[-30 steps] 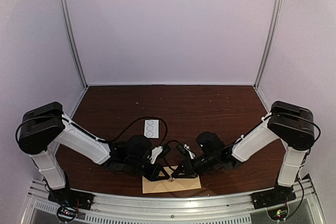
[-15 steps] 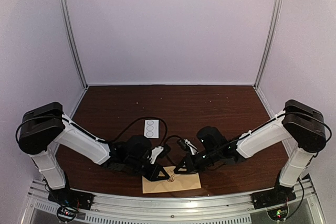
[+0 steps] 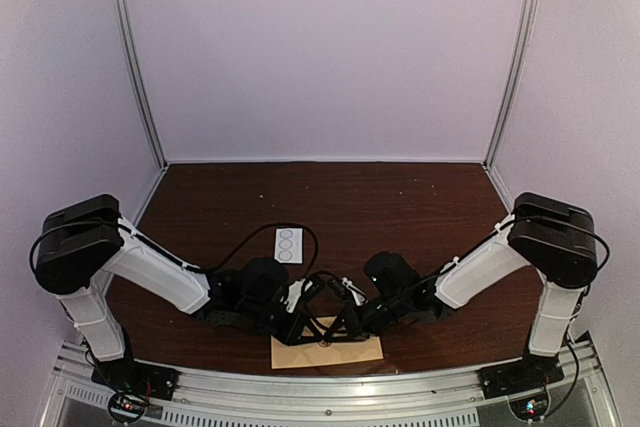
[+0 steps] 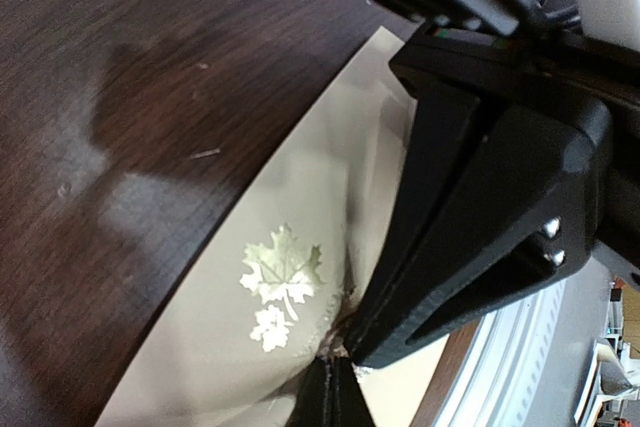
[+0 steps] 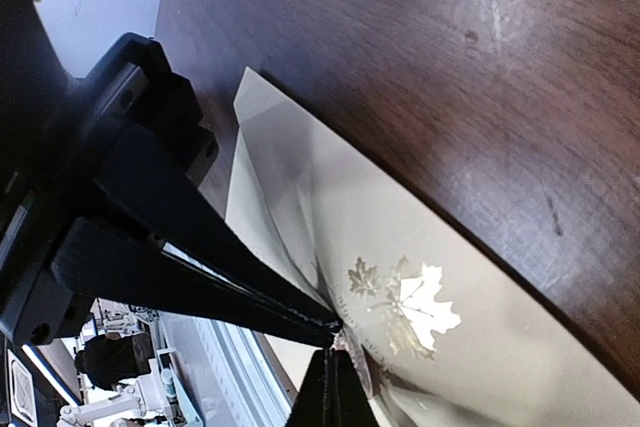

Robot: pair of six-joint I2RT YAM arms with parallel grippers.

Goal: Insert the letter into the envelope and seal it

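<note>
Envelope (image 3: 350, 350) first: lies flat on the dark wooden counter (image 3: 400, 207), tan, long side along the near rail. Carries a gold maple-leaf sticker (image 4: 280, 282) near the middle, with paper wrinkled and slightly raised just beside it and creases running toward it.

Left gripper (image 5: 330, 325): reaches over the envelope from its left end, closed to a single narrow point. Rests tip-down on the paper just beside the sticker, right at the wrinkle. Cannot tell about any pinch of paper inside the tips.

Right gripper (image 4: 352, 349): comes in over the envelope from its right end, likewise closed to a point. Meets the paper at the same wrinkle, touching or all but touching the left gripper's tip. Same doubt here about any paper held.

Beyond the envelope's far edge, well apart from it: small white card (image 3: 289, 244) with three round stickers in a row, flat on the counter. Between card and envelope: black cables (image 3: 325, 277) looping above both wrists.
</note>
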